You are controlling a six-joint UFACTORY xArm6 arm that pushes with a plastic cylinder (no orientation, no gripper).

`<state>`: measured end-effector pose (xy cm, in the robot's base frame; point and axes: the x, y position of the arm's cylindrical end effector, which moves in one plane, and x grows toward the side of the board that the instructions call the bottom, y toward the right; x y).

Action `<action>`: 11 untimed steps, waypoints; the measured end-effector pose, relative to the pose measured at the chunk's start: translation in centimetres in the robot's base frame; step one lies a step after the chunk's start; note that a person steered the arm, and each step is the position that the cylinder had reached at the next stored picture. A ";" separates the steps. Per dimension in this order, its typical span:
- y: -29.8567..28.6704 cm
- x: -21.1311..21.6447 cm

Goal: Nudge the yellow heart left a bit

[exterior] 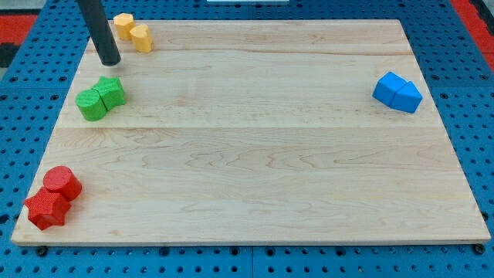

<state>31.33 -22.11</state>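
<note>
Yellow, green, red, blue blocks (397,92)

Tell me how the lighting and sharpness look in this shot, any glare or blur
Camera view: even, soft light over the wooden board, no glare patches; only faint shadows beside the blue blocks and red blocks. The green blocks and yellow blocks look crisp. My tip sits between those two pairs, its rod slightly soft toward the view's top edge.

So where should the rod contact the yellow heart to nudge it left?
Its view-right side, coming from the right. My tip sits below-left of the yellow pair, so it must circle round. The view-right of the touching two is the heart.
</note>
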 end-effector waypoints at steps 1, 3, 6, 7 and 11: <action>4.5 -0.1; 4.9 -4.5; 5.7 -7.5; 6.2 -7.5; 4.7 -10.3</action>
